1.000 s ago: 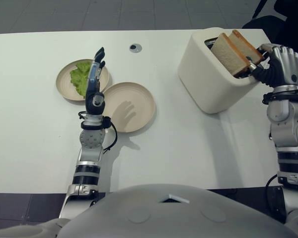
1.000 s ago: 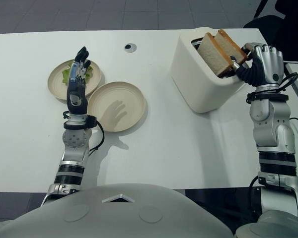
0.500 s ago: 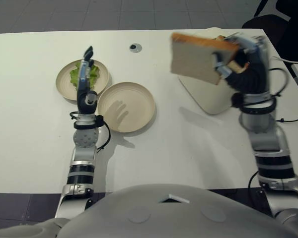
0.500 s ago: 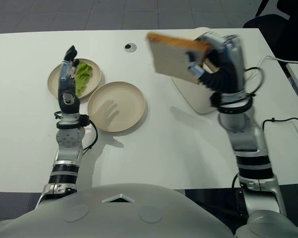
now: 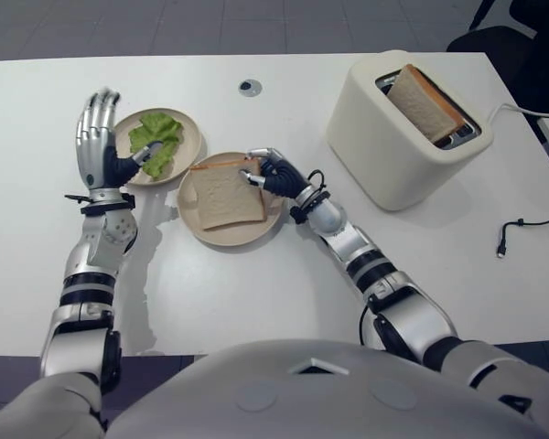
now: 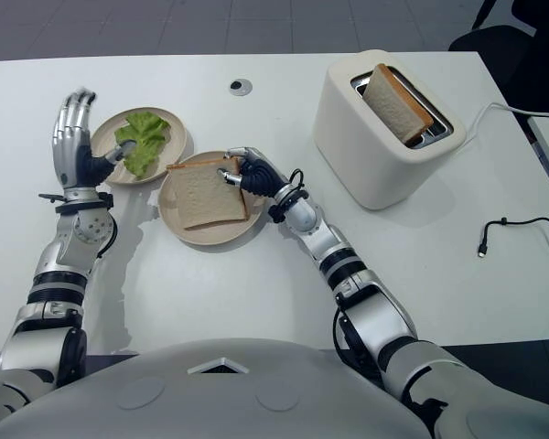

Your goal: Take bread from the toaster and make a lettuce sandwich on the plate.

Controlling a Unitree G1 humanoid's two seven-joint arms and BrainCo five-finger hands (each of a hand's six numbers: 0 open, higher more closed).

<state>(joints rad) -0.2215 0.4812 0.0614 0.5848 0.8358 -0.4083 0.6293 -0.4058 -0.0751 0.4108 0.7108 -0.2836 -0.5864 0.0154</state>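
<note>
The right hand (image 5: 273, 174) pinches a corner of the bread slice (image 5: 221, 197) tilted just over the plate (image 5: 233, 236); withdrawing before letting go could drag it off. The left hand (image 5: 96, 151), fingers spread and empty, hovers beside the lettuce (image 5: 157, 139), which a rough grab may tear

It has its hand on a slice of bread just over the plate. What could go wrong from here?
1. The right hand pinches a corner of the bread slice tilted just over the plate; if it lets go late, pulling back could drag the slice off.
2. The lettuce looks floppy and lies on a small dish beside the open left hand; a grab might slip or shove the dish.
3. The second slice leans in the toaster, so it could snag.
</note>
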